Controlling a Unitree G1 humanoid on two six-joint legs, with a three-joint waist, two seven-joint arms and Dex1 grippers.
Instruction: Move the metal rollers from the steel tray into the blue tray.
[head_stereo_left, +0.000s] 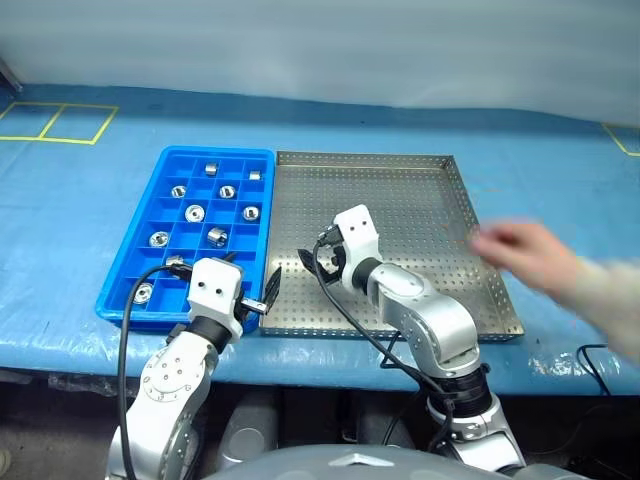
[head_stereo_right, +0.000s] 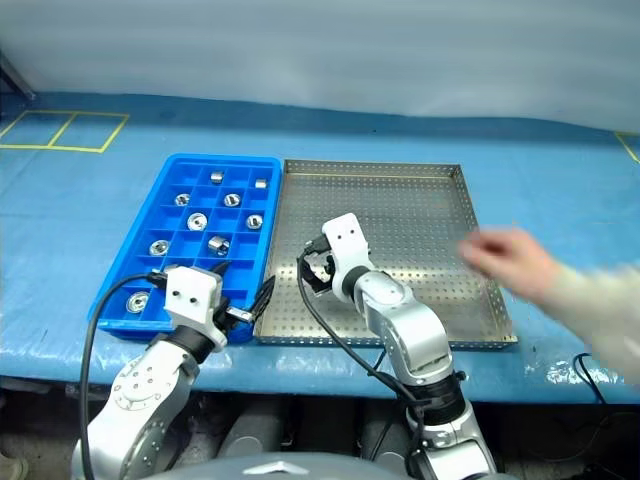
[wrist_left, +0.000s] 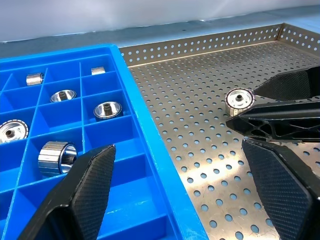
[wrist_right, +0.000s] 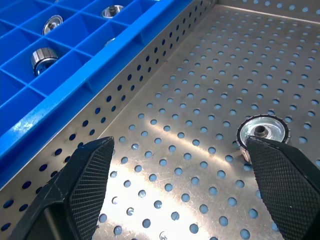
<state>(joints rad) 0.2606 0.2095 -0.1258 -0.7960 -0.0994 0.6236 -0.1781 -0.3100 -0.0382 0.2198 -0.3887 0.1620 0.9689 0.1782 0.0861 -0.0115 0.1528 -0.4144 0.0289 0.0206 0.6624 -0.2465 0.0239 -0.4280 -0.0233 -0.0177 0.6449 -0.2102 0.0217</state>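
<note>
Table cover (head_stereo_left: 90, 215): blue sheet under both trays, with yellow tape lines at the far left.
Steel tray (head_stereo_left: 400, 190): large silver-grey rectangle with a low raised rim and a floor of tiny holes; it lies right of the blue tray, their long sides touching.
Blue tray (head_stereo_left: 160, 185): bright blue plastic, narrower, divided into small square compartments.
Person's hand (head_stereo_left: 525, 255): blurred, over the right edge of the steel tray, sleeve trailing to the right.
Right gripper (head_stereo_left: 322, 262): over the near left part of the steel tray, jaws spread wide, grasping nothing.
Left gripper (head_stereo_left: 258, 300): at the near right corner of the blue tray, jaws released, empty.
Rollers in blue tray (head_stereo_left: 195, 212): about nine shiny silver stubby cylinders with central holes, some upright, some on their sides, one per compartment.
Roller in steel tray (wrist_right: 263, 132): one, upright, hole upward, on the perforated floor just beside a right fingertip (wrist_right: 285, 175).
</note>
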